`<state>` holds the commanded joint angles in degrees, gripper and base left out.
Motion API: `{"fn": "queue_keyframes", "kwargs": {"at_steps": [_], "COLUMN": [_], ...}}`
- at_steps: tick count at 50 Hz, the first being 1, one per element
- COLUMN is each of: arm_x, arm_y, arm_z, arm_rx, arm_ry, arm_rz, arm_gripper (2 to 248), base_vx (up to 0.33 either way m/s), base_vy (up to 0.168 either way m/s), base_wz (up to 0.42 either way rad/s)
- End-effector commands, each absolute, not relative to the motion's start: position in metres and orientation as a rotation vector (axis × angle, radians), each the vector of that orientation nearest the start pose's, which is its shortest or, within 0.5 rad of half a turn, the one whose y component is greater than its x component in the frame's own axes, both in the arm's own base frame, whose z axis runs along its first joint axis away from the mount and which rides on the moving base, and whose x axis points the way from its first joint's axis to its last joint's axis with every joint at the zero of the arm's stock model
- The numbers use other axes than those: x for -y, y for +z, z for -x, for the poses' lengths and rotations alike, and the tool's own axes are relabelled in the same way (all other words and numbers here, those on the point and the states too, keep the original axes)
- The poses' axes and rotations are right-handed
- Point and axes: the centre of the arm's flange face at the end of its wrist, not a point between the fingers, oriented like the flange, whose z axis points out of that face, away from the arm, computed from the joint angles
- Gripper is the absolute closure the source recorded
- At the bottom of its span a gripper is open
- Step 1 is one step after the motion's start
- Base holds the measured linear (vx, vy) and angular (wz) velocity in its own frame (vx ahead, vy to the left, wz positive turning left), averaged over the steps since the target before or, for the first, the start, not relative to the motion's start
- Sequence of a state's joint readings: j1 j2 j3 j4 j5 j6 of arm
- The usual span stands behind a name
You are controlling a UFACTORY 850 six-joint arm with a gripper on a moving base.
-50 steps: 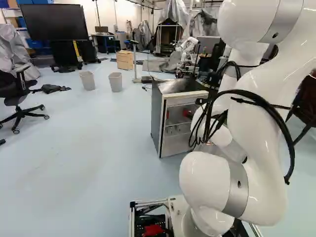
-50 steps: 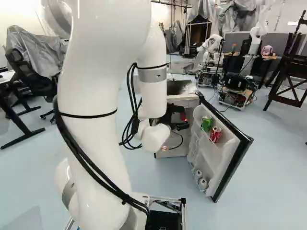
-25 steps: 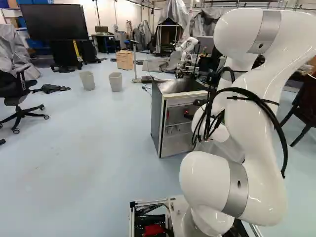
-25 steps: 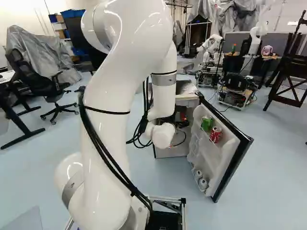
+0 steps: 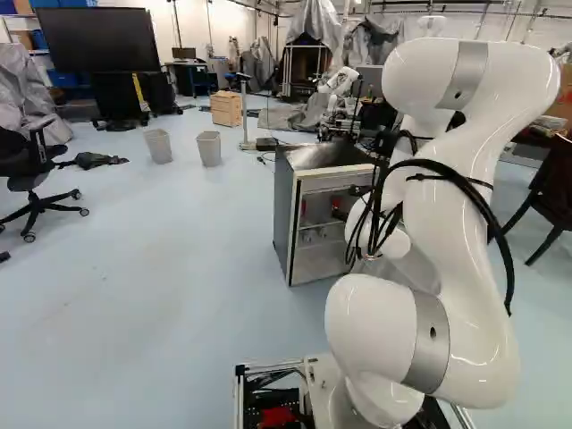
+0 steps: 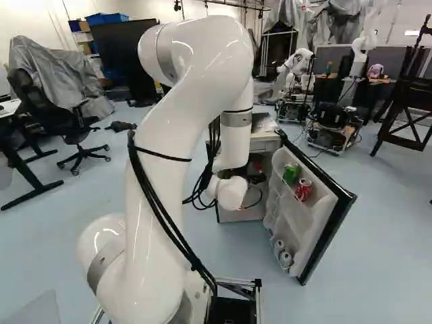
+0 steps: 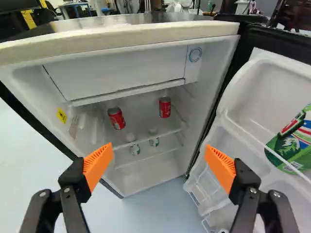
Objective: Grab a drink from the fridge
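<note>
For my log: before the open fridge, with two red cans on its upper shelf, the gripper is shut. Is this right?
The gripper is open, not shut, as the wrist view shows; the open fridge and two red cans on its upper shelf are right.

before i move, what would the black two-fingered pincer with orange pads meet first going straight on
Probably the front edge of the upper shelf inside the open white fridge, below two red metal cans. How far in the pincer would travel is unclear.
</note>
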<state>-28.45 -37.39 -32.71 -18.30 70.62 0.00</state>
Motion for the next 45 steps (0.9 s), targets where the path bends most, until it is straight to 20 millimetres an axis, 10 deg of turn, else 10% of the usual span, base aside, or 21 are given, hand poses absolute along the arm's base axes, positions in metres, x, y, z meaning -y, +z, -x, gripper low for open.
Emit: {"fn": "queue_keyframes", "kwargs": {"at_steps": [45], "arm_x": [0.177], "arm_y": [0.146], "arm_z": [-0.420], "arm_rx": [-0.227], "arm_ry": [-1.719], "arm_rz": [2.667], "arm_gripper": [3], "base_vx": [0.000], "base_vy": [0.000], "base_wz": [0.000]}}
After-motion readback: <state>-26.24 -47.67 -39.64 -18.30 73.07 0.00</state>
